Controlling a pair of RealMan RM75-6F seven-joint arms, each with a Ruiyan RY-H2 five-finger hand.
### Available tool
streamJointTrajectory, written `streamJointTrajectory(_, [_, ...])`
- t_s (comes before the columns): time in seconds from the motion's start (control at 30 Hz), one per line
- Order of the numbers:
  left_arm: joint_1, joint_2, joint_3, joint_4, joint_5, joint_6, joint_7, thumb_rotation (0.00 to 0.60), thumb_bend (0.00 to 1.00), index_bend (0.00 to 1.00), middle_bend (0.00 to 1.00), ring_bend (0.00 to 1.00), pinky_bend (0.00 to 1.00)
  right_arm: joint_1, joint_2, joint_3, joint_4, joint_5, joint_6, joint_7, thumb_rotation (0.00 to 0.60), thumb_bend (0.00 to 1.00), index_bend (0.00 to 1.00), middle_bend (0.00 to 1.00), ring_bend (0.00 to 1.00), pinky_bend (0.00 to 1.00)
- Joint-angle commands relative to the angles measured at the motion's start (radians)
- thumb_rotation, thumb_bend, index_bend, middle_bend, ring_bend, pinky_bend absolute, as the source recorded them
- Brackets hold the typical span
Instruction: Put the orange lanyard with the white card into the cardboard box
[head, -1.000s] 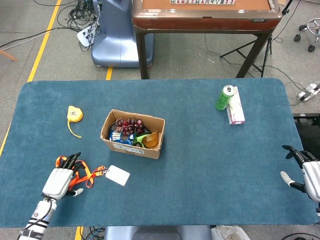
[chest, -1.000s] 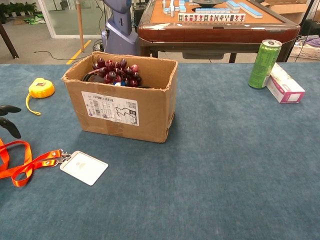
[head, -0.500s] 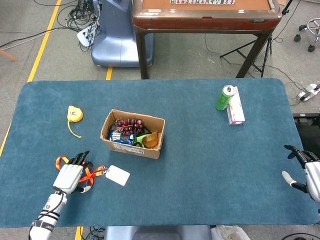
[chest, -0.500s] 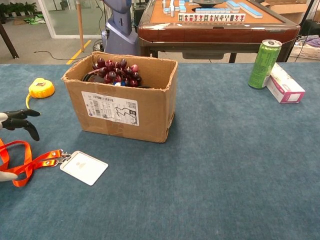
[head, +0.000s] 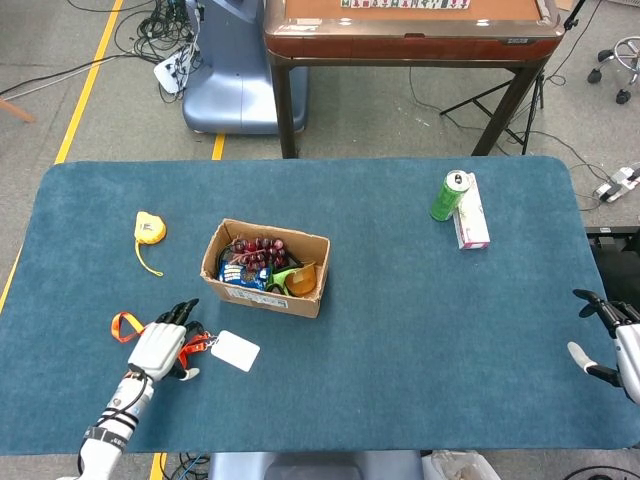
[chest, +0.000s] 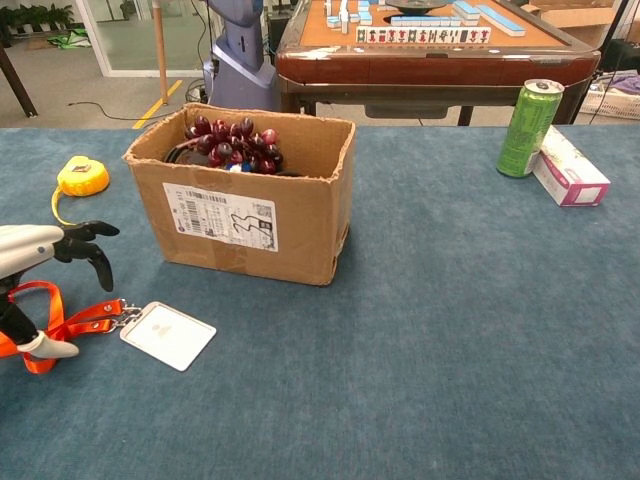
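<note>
The orange lanyard (head: 122, 324) (chest: 75, 322) lies on the blue table near the front left, clipped to a flat white card (head: 235, 351) (chest: 167, 335). My left hand (head: 163, 346) (chest: 40, 258) hovers over the lanyard with its fingers spread, holding nothing. Behind the card stands the open cardboard box (head: 266, 268) (chest: 250, 215) with grapes and other items inside. At the table's right edge, far from everything, my right hand (head: 618, 340) stays open.
A yellow tape measure (head: 149, 228) (chest: 81, 177) lies left of the box. At the back right a green can (head: 450, 195) (chest: 529, 128) stands against a pink and white carton (head: 471, 215) (chest: 570, 168). A wooden mahjong table (head: 410, 30) stands beyond the far edge.
My left hand has moved right along the lanyard toward the card and box. The lanyard and card lie where they were. The right hand has barely shifted.
</note>
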Motion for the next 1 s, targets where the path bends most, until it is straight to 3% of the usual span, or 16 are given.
streamJointTrajectory(0.03, [-0.017,-0.01,-0.002,0.002,-0.012,-0.003,0.025,0.6,0.09,0.38,0.0,0.0,0.15,0.0,0.001,0.0,0.0,0.0,0.0,0.001,0.6,0.24,0.24,0.42,0.35,0.66])
streamJointTrajectory(1.0, [-0.122,-0.052,0.009,0.064,-0.168,-0.023,0.136,0.6,0.12,0.38,0.0,0.0,0.14,0.0,0.002,0.005,0.003,0.004,-0.007,0.008,0.6,0.24,0.24,0.42,0.35,0.66])
